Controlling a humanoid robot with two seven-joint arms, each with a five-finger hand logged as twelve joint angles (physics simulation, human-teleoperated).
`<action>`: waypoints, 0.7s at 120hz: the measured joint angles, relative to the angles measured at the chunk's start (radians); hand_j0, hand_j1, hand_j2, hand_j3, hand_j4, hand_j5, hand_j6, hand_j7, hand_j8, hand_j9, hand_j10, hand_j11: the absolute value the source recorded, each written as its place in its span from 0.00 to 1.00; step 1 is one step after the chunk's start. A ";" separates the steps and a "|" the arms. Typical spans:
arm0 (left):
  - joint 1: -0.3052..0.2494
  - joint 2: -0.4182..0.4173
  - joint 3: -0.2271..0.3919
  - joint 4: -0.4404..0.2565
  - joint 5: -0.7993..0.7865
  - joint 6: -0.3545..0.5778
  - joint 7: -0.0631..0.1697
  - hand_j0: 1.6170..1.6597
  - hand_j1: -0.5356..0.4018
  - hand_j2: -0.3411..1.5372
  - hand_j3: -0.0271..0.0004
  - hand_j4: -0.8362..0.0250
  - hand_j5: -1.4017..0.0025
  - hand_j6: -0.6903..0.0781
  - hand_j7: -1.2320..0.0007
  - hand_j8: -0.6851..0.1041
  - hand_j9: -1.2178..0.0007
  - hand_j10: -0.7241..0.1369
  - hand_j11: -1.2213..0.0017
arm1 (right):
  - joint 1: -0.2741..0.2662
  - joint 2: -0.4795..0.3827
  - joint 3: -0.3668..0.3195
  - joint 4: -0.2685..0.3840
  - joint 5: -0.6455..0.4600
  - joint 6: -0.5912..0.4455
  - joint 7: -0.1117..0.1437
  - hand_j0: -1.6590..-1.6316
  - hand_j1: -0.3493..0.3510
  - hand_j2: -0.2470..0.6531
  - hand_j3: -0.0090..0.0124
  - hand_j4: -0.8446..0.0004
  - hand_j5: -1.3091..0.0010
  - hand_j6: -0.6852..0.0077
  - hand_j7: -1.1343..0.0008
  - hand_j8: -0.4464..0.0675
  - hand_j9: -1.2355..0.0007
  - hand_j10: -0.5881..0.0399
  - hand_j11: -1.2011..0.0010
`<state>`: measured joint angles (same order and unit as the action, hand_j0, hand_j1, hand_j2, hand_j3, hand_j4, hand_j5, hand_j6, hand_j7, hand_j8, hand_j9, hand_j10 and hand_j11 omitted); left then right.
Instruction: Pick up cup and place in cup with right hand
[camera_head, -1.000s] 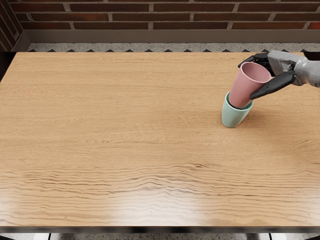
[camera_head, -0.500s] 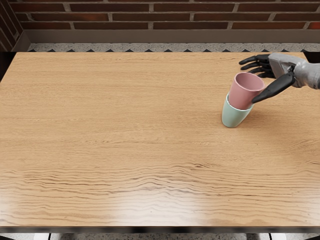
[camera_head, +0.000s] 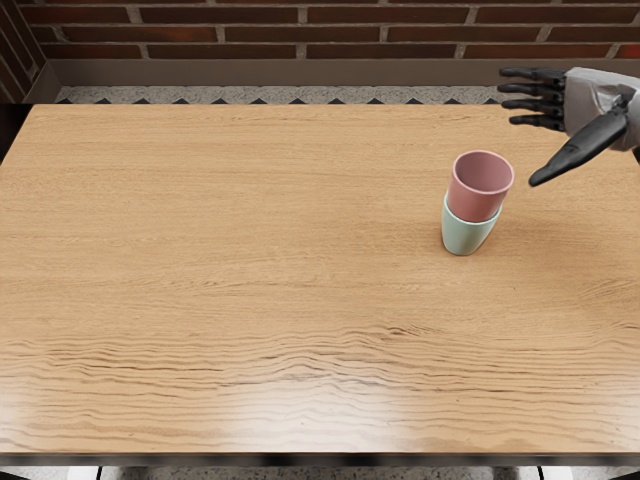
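Your right hand's (camera_head: 548, 122) black fingers (camera_head: 532, 88) are spread wide, gripping nothing, just beside the pink cup (camera_head: 476, 204). That cup sits inside the mint-green cup (camera_head: 463, 235), its upper part showing above the rim, on the wooden table (camera_head: 250, 250).

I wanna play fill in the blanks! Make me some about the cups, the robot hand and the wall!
The upper cup is colored ____. 
It sits inside the lower cup, which is pale ____. 
The robot hand touches ____ of the cups. 
The wall behind the table is made of ____.

Missing words: pink; green; none; bricks.
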<state>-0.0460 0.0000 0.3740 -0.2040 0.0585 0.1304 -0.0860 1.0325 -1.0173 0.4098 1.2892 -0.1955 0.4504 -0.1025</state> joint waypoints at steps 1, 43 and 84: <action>0.000 0.000 0.000 0.000 0.000 0.000 0.000 0.96 0.94 0.18 0.98 0.97 1.00 0.90 1.00 0.87 1.00 0.84 1.00 | 0.000 -0.001 0.002 0.003 0.010 0.005 -0.004 0.04 0.10 0.27 0.42 0.93 0.94 0.90 0.93 0.75 0.93 0.84 0.93; 0.000 0.000 0.000 0.000 0.000 0.000 0.000 0.96 0.94 0.18 0.98 0.97 1.00 0.90 1.00 0.87 1.00 0.84 1.00 | 0.005 0.008 0.040 0.107 0.306 0.102 -0.067 0.04 0.07 0.27 0.42 0.95 0.96 0.93 0.95 0.79 0.96 0.87 0.95; -0.009 0.000 -0.001 -0.007 0.001 -0.001 0.000 0.96 0.94 0.18 0.98 0.97 1.00 0.90 1.00 0.87 1.00 0.84 1.00 | 0.009 0.109 0.053 0.121 0.353 0.103 -0.068 0.04 0.06 0.27 0.42 0.96 0.96 0.94 0.96 0.80 0.96 0.88 0.96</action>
<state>-0.0550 0.0000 0.3730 -0.2106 0.0594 0.1296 -0.0860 1.0411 -0.9084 0.4623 1.4101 0.1579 0.5535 -0.1700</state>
